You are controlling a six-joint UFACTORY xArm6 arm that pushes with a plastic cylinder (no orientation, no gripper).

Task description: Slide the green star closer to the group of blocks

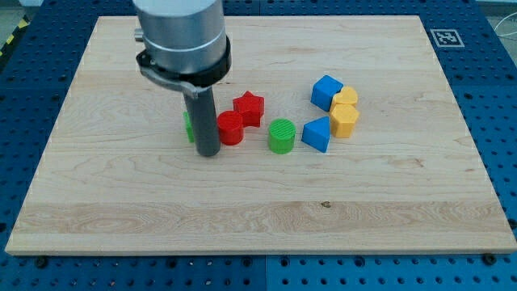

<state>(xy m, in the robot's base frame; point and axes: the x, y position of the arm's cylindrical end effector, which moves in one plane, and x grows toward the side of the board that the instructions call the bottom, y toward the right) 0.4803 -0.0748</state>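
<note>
I can read no words, no numbers and no brand names here. The only sign I see is a small black-and-white square marker (445, 37), printed with a coded pattern. It sits beside the wooden board (258, 218), at the corner in the view's top right. Its pattern is too small for me to make out any detail.

A green star (187, 126) lies flat on a wooden board, mostly hidden behind a dark rod; only a sliver shows. It sits just left of a red cylinder (231, 128), leftmost of the blocks.
</note>
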